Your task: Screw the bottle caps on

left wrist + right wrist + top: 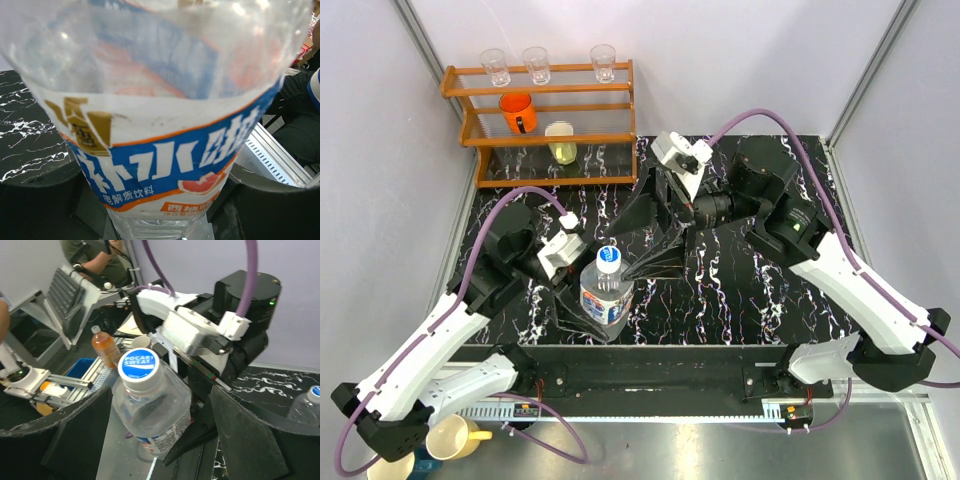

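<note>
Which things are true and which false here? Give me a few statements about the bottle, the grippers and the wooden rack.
1. The bottle held by the left gripper has a cap on its neck. True.
2. The right gripper is clamped on that cap. False: it is open, and its fingers stand apart from the cap on either side.
3. Three clear glasses stand on top of the wooden rack. True.
4. The orange cup sits on the table. False: it sits on a shelf of the rack.

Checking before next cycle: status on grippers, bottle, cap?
Left gripper shut on bottle body. Right gripper open, astride the cap. Cap on neck, tightness unclear. Nothing blocking the neck.
</note>
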Robot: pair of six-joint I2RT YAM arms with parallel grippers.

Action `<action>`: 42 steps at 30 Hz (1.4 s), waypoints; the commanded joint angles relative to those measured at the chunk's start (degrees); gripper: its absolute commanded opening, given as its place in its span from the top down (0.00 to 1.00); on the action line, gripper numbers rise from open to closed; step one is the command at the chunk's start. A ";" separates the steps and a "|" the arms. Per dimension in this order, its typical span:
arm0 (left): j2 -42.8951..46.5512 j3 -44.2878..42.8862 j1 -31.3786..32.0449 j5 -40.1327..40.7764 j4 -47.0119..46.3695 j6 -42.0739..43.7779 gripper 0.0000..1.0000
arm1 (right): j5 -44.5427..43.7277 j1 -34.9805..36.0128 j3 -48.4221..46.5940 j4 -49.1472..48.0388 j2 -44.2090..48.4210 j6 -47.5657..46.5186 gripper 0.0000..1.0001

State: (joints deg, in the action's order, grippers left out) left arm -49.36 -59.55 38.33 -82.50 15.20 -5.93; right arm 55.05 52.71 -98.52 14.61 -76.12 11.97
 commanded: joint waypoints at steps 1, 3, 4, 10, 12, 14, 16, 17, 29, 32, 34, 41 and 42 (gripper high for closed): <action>-0.21 -2.06 -0.18 -3.37 -4.48 -0.22 0.82 | 6.65 -0.33 0.43 -12.22 1.50 7.00 0.13; -0.03 -1.71 -0.18 -3.02 -5.18 -0.57 0.82 | 7.18 -0.33 2.10 -16.96 1.67 8.42 0.14; 0.06 -1.28 -0.18 -2.41 -5.70 -0.83 0.82 | 7.53 -0.33 2.63 -19.59 1.76 9.99 0.15; 0.41 -0.13 -0.18 -0.65 -8.26 -2.50 0.82 | 8.32 -0.33 5.00 -27.26 0.80 15.88 0.20; 0.50 -0.13 -0.18 -0.38 -8.78 -2.85 0.82 | 8.50 -0.33 5.35 -28.84 0.44 17.64 0.21; 0.32 -0.04 -0.18 -0.12 -8.96 -3.20 0.82 | 8.67 -0.33 5.88 -31.74 0.01 18.97 0.22; 0.32 0.05 -0.18 0.23 -8.96 -3.21 0.82 | 9.02 -0.33 5.80 -33.76 -0.43 20.55 0.23; 0.32 0.48 -0.18 0.32 -9.14 -3.21 0.82 | 9.20 -0.33 5.80 -34.55 -0.61 21.07 0.23; 0.76 1.98 -0.18 3.13 -12.74 -5.75 0.83 | 9.73 -0.33 5.18 -37.02 -3.42 24.07 0.26; 0.94 2.16 -0.09 3.66 -12.83 -5.84 0.84 | 9.99 -0.24 5.27 -36.94 -3.43 24.16 0.28; 1.02 2.33 -0.18 4.10 -13.00 -5.93 0.84 | 9.99 -0.24 5.18 -36.32 -3.60 23.98 0.30; 1.20 2.68 -0.44 7.09 -13.27 -6.37 0.84 | 9.99 -0.24 5.27 -35.80 -3.43 23.81 0.55; 1.20 2.77 -0.53 7.87 -13.35 -6.37 0.84 | 9.82 -0.24 5.27 -35.27 -3.42 23.54 0.58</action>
State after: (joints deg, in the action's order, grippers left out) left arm -49.19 -57.47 38.39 -78.24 5.76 -12.05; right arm 63.37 52.62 -92.82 -19.84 -80.01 34.98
